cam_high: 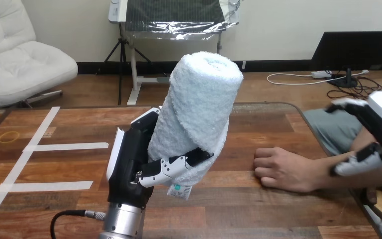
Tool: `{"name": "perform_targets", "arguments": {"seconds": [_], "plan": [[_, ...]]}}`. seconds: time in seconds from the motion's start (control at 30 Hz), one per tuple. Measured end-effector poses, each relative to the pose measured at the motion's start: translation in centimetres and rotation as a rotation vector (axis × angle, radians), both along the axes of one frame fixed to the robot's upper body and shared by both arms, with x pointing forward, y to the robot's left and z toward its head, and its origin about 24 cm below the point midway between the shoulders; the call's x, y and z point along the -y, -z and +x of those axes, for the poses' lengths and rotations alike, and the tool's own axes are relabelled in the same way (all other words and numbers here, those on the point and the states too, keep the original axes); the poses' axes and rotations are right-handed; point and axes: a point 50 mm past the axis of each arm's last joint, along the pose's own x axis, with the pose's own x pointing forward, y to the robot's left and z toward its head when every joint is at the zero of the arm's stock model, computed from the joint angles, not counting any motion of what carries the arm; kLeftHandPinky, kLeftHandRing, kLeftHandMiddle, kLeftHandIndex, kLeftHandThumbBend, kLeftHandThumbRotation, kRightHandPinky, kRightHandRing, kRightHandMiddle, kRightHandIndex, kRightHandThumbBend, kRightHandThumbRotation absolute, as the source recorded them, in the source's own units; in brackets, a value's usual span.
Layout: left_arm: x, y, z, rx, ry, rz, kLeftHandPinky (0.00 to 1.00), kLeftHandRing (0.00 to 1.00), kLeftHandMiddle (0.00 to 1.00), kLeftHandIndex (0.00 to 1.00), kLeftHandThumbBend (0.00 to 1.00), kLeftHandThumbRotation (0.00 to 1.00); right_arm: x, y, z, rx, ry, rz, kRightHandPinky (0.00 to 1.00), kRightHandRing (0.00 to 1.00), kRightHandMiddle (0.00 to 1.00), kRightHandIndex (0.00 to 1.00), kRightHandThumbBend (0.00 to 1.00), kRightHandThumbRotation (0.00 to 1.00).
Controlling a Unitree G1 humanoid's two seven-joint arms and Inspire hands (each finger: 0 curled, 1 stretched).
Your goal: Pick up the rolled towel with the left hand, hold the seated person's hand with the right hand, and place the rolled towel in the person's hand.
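My left hand [129, 162] is raised above the table's middle, its fingers and thumb curled round a light blue rolled towel [199, 107] that stands nearly upright, tilted a little to the right. The person's hand [278, 169] rests on the table at the right, fingers curled loosely under. My right hand [378, 127] hovers at the right edge above the person's forearm, fingers relaxed and apart from it, holding nothing.
The wooden table [229, 209] carries strips of white tape [54, 147] on its left part. A yellow ring mark [9, 136] lies at the far left. The table's right edge runs close by the person's forearm.
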Motion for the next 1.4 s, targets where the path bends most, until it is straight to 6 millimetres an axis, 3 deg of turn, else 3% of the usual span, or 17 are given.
{"name": "perform_targets", "arguments": {"seconds": [0.37, 0.87, 1.4], "plan": [[-0.1, 0.0, 0.0, 0.002, -0.009, 0.009, 0.35, 0.39, 0.45, 0.50, 0.78, 0.20, 1.9, 0.9, 0.8, -0.170, 0.086, -0.098, 0.88, 0.95, 0.94, 0.89, 0.82, 0.00], [-0.3, -0.1, 0.1, 0.007, -0.004, 0.022, 0.35, 0.39, 0.44, 0.50, 0.77, 0.20, 1.5, 0.6, 2.7, -0.270, 0.067, -0.182, 0.93, 0.98, 0.97, 0.92, 0.79, 0.02], [-0.7, -0.1, 0.1, 0.009, -0.006, 0.024, 0.35, 0.39, 0.45, 0.50, 0.77, 0.20, 1.4, 2.4, 3.6, -0.396, 0.058, -0.264, 0.96, 0.99, 0.97, 0.93, 0.78, 0.11]]}}
